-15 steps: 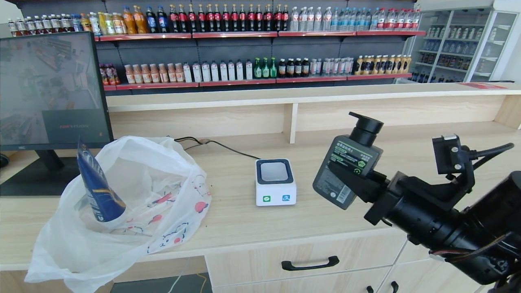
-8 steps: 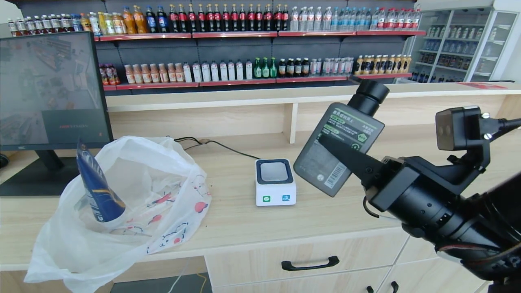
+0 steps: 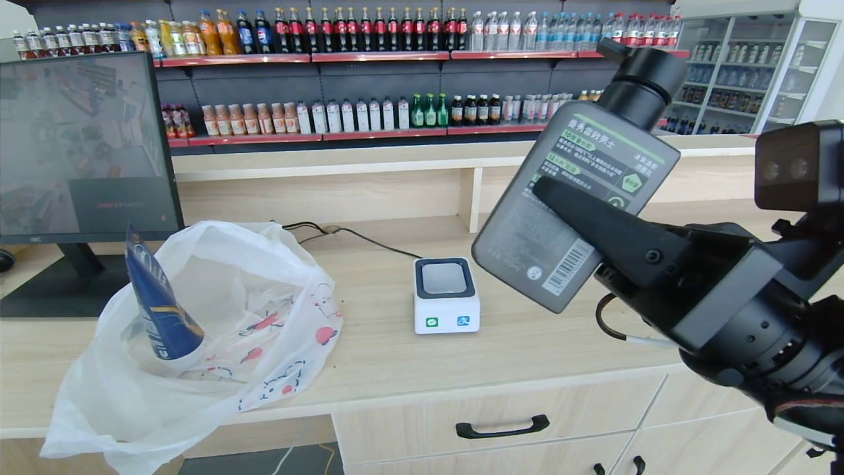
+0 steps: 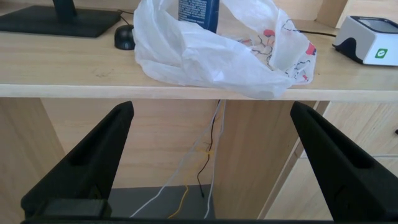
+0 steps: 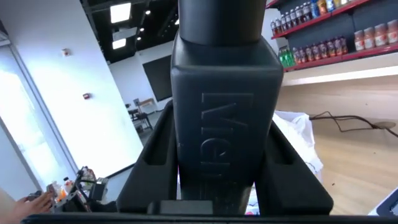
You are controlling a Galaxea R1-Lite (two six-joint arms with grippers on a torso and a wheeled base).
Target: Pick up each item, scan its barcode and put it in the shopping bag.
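My right gripper [image 3: 593, 218] is shut on a dark grey bottle [image 3: 573, 198] with a black cap, held tilted in the air to the right of and above the white barcode scanner [image 3: 446, 295]; its barcode label faces the head camera. The same bottle [image 5: 221, 124] stands between the right gripper's fingers in the right wrist view. The white shopping bag [image 3: 198, 330] lies open on the counter's left side with a blue packet [image 3: 158, 303] standing in it. My left gripper [image 4: 208, 158] is open below the counter's front edge, under the shopping bag [image 4: 217, 50].
A monitor [image 3: 82, 145] stands at the counter's back left, with a black mouse [image 4: 124, 38] beside its foot. A cable [image 3: 356, 239] runs behind the scanner. Drawers with black handles [image 3: 502, 427] sit under the wooden counter [image 3: 527, 336]. Drink shelves line the back wall.
My right arm has lifted the bottle up and toward the head camera, so it now hangs higher, above and to the right of the scanner. The bag and scanner have not moved.
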